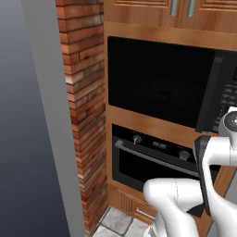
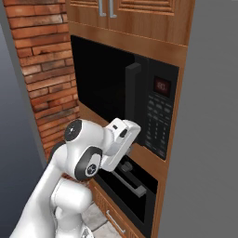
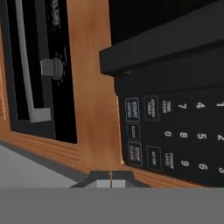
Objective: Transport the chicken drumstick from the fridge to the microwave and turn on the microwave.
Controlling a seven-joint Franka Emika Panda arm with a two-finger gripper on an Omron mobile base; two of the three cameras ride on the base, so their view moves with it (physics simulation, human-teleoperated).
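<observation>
Facing the robot from its wooden cabinet, the microwave [image 2: 125, 100] is seen with its dark door closed, and the vertical door handle [image 2: 131, 100] stands just beside the keypad [image 2: 158, 123]. The long axis of the microwave runs horizontally, while the keypad strip runs vertically under the red display [image 2: 162, 85]. The chicken drumstick is not visible; it is probably already behind the dark door, but this cannot be confirmed. The gripper [image 3: 111, 180] is held with its fingers fully closed together and nothing is held between them. It is placed near the lower corner of the keypad, close to the start button [image 3: 131, 109], probably because closed fingers make one firm point for pressing. Below the microwave, the oven [image 1: 152, 159] with its bar handle is left untouched.
</observation>
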